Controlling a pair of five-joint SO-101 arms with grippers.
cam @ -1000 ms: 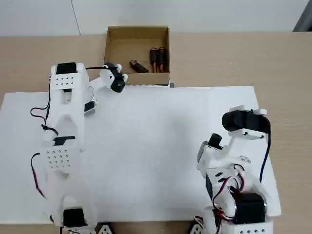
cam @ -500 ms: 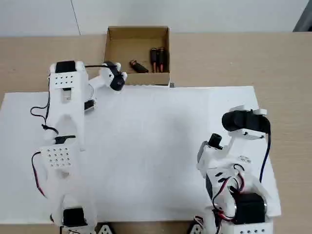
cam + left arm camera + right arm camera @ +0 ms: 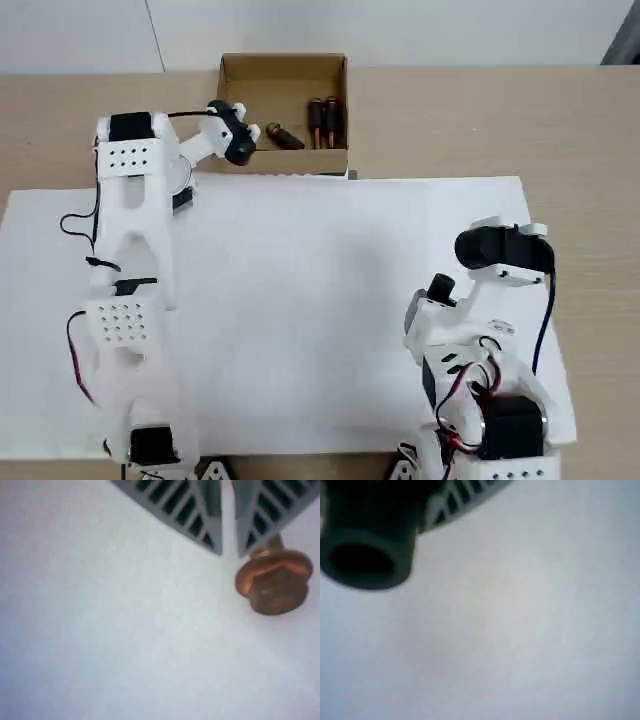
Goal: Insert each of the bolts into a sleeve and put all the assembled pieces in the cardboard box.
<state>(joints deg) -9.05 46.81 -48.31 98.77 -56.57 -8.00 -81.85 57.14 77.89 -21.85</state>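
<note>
Bolt handling: the bolt [image 3: 272, 582] is judged to be small, rigid metal, light but smooth, so it can twist or slip in a loose pinch.
Bolt hold point: the shank just under the head is best, which leaves the free end clear for the sleeve.
Sleeve handling: the sleeve [image 3: 367, 555] looks like a stiff, light tube that rolls easily if put down. It should be held around the middle, with the open mouth unobstructed.
Bolt look: copper-coloured, with a hex head on a round flange. The shank runs up behind one ribbed finger [image 3: 260, 515].
Sleeve look: black and thick-walled, its round bore facing the right wrist camera.
Left end effector [image 3: 229, 550]: nearly closed but empty, with only a narrow slit between the fingers. It sits at the front left corner of the cardboard box [image 3: 283, 62].
Right end effector [image 3: 436, 292]: appears to be grasping the sleeve against its ribbed finger [image 3: 455, 497]. It is low over the white sheet [image 3: 330, 270], well apart from the box.
Box contents: three assembled pieces [image 3: 315, 122] lie on the right side of the box floor.
Counter [image 3: 450, 110]: light wood, carrying the sheet and the box.
</note>
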